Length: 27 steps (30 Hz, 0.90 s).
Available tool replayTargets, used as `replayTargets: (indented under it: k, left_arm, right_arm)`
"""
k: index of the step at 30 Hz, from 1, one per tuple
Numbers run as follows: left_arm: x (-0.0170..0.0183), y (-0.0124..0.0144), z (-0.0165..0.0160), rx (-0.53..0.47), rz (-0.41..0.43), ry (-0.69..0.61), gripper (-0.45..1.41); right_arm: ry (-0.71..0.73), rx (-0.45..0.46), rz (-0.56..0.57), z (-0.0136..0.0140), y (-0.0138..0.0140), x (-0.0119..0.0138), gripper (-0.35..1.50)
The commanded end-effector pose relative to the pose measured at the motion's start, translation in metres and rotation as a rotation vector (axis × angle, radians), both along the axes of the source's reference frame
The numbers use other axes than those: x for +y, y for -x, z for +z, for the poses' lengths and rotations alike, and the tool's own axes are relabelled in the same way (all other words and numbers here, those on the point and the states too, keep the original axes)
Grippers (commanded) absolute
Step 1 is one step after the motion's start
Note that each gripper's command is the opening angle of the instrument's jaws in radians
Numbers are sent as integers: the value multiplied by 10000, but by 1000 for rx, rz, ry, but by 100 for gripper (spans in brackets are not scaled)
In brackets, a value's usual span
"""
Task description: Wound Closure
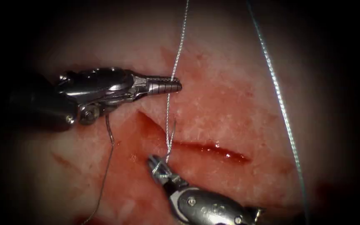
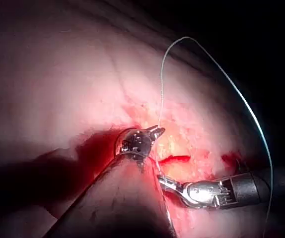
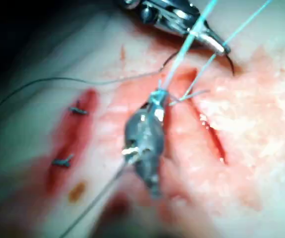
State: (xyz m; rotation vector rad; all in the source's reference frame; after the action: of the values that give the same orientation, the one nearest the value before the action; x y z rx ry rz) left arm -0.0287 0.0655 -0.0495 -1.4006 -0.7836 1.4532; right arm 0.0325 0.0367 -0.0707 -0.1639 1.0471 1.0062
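The cut [image 1: 213, 149] runs across the tissue [image 1: 230, 100] with red fluid in it. My left tool [image 1: 176, 86] reaches in from the left with its jaws shut above the cut's left end. The pale thread [image 1: 178, 50] comes down from above and passes between its jaws, gripped near the tip. My right tool [image 1: 158, 165] comes up from below, shut on this thread just below the cut; I see it also in the right wrist view [image 3: 158, 95]. A dark curve, seemingly the needle [image 1: 110, 130], lies on the tissue under the left tool's wrist, left of the cut and held by neither tool.
A second run of thread [image 1: 281, 104] slants down the right side of the tissue. Dark thread [image 1: 103, 183] trails down from the dark curve. Two knotted stitches with cut ends [image 3: 78, 110] sit on the tissue beside the right tool.
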Motion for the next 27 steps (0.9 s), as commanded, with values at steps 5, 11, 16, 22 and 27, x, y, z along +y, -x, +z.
replayTargets:
  k: [5,11,16,22,27]
  left_arm:
    - [-8,6,10,99,81,286,-35]
    - [-12,4,10,186,147,582,-35]
    - [-11,6,12,280,209,853,-35]
    - [-17,9,10,325,321,1024,-35]
    - [-20,9,10,350,379,1006,-35]
  right_arm:
    - [2,4,0,4,-6,-4,-35]
    - [2,5,-2,5,-6,-4,-35]
    - [2,5,-2,5,-7,-4,-35]
    - [2,6,-3,6,-9,-3,-35]
    - [3,8,-6,7,-9,-3,-35]
